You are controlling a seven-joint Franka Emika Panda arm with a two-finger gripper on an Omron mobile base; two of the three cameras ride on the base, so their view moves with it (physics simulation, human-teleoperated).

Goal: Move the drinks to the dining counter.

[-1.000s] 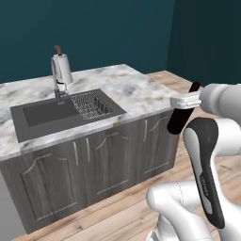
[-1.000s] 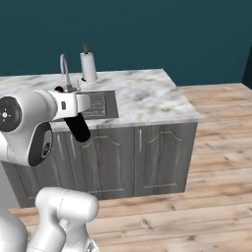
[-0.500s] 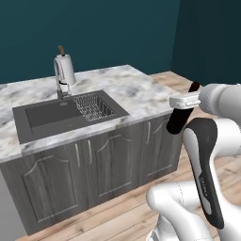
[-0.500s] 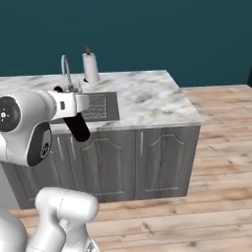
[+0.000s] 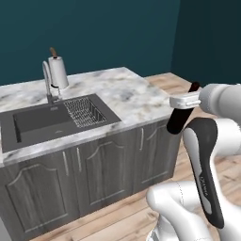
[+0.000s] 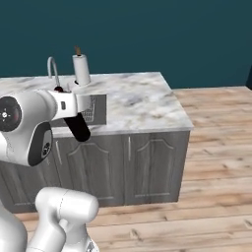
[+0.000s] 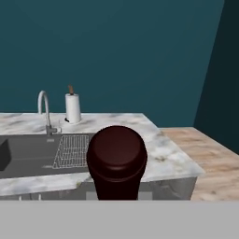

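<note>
The gripper is closed tight on the dark bottle, holding it in the air just off the dining counter at its right front corner. No words can be read on the bottle.

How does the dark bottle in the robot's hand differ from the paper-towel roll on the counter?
The slim dark maroon bottle is near-black, while the white paper-towel roll is pale with a brown spindle tip. The bottle hangs tilted in the robot's hand, off the front edge of the white marble-look counter; the roll stands upright on that counter beside the curved metal faucet. Both are roughly cylindrical.
</note>
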